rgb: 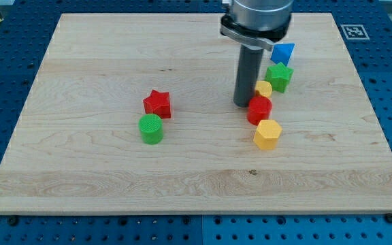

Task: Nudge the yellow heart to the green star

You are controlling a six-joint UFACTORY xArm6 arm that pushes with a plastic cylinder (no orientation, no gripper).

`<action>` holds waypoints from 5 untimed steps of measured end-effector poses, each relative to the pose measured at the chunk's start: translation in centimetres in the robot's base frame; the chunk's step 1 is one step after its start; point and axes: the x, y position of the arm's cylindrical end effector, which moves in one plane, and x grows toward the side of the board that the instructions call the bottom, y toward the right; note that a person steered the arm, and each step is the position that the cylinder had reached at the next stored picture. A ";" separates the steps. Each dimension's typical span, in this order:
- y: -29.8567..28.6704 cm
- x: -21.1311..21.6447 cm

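The yellow heart [264, 88] lies right of the board's middle, partly hidden behind the rod and the red round block. The green star [278, 75] sits just up and to the right of it, touching or nearly touching. My tip [243, 103] rests on the board just left of the yellow heart and the red round block [258, 109].
A blue block [283, 52] lies above the green star. A yellow hexagon [267, 134] lies below the red round block. A red star [158, 103] and a green cylinder [151, 128] lie left of centre on the wooden board [80, 170].
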 end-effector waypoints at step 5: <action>-1.4 -1.3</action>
